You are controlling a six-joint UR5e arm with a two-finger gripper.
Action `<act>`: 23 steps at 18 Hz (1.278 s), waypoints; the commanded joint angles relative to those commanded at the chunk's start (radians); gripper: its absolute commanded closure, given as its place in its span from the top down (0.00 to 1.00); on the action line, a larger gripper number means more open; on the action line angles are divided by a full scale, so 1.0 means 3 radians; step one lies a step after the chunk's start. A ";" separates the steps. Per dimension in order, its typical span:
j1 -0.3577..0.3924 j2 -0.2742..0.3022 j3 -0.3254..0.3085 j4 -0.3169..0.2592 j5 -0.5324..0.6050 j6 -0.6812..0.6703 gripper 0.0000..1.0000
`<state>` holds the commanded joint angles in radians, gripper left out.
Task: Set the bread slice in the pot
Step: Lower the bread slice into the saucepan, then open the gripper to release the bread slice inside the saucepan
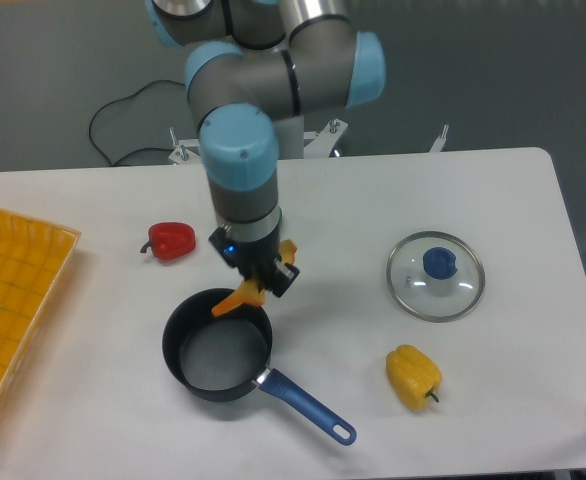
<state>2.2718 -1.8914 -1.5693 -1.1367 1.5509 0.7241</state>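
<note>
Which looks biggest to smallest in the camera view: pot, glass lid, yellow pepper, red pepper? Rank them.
1. pot, counting its long handle
2. glass lid; its disc looks about as wide as the pot's bowl, so that pair is close
3. yellow pepper
4. red pepper, only slightly smaller than the yellow one

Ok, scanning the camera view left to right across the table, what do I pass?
Yellow tray → red pepper → pot, with the gripper holding the bread slice over its far rim → yellow pepper → glass lid.
</note>
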 joint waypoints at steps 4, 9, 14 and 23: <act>-0.0005 -0.0005 0.0000 0.0005 0.0000 -0.0010 0.00; -0.0005 -0.0031 0.0041 0.0051 -0.0010 -0.0260 0.00; -0.0061 -0.0082 0.0041 0.0297 -0.0010 -0.0506 0.00; -0.0128 -0.0169 0.0046 0.0332 0.0030 -0.0470 1.00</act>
<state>2.2335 -1.9420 -1.5555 -1.0370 1.5600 0.5829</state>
